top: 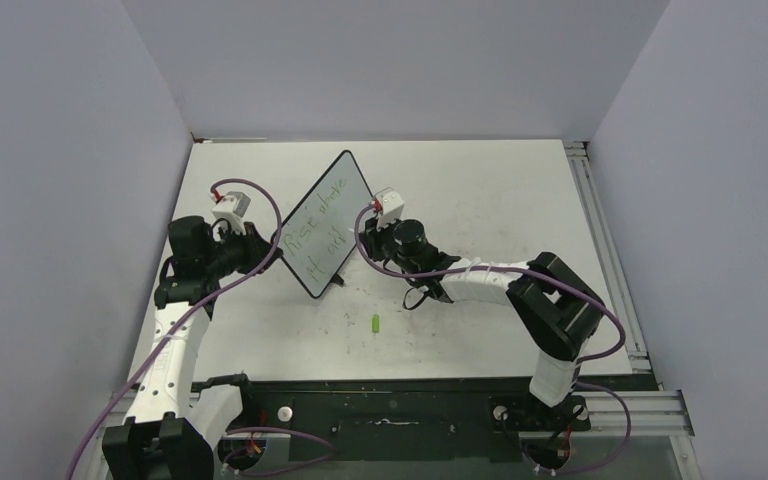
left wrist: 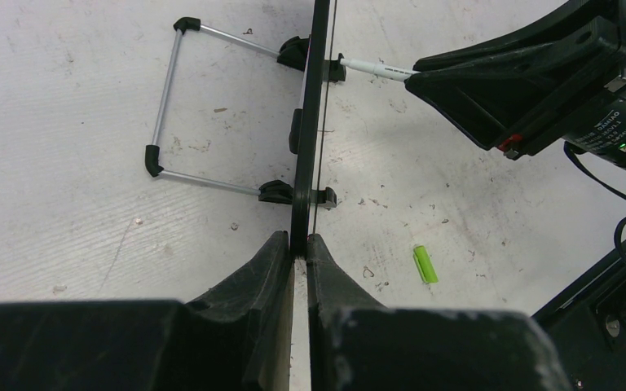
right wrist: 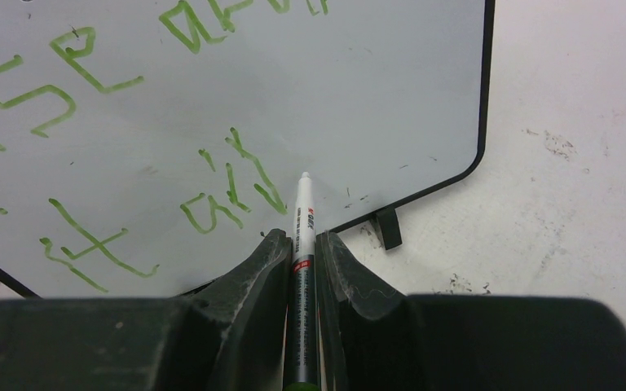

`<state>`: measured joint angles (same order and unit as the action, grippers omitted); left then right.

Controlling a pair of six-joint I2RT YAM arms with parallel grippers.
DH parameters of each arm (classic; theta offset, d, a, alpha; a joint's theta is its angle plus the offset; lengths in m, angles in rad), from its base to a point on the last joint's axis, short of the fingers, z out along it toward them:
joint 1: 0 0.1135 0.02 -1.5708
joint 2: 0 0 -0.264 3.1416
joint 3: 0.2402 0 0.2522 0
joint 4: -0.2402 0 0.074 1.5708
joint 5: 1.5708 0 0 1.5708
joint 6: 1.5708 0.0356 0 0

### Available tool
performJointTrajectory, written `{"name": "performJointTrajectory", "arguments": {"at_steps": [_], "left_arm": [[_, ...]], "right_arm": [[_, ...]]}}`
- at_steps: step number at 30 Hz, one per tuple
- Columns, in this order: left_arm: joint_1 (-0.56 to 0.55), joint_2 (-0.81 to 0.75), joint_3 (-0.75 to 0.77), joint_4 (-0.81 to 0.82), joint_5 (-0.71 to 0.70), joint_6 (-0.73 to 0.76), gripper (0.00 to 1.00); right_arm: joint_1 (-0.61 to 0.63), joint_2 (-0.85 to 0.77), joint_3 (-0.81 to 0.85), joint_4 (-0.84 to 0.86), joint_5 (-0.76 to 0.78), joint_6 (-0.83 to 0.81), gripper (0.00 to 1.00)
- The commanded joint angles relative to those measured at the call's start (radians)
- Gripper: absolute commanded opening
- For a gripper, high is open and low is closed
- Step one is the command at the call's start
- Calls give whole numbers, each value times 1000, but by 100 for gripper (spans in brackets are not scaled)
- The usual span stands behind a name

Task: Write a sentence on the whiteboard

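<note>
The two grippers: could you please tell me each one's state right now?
Left gripper: shut on the edge of the small black-framed white whiteboard.
Right gripper: shut on the slim white-barrelled marker pen.

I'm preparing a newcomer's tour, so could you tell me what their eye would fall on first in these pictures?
The whiteboard stands propped mid-table with the green sentence on it, the left gripper clamped on its edge. Facing it, the right gripper holds a marker, tip near the second line. A small green cap lies alone on the table nearby.
</note>
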<state>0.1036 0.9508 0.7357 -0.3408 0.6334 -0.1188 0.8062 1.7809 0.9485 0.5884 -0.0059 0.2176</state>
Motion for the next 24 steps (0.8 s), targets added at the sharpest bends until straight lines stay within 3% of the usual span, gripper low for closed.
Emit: {"name": "performJointTrajectory", "arguments": {"at_steps": [1,24], "left_arm": [[-5,-10,40,25,26,-8,0],[-4,-6,40,26,26,-8,0]], "right_arm": [[3,17,21,55,-20,11,5],[4,64,38,75,-17,16,5]]}}
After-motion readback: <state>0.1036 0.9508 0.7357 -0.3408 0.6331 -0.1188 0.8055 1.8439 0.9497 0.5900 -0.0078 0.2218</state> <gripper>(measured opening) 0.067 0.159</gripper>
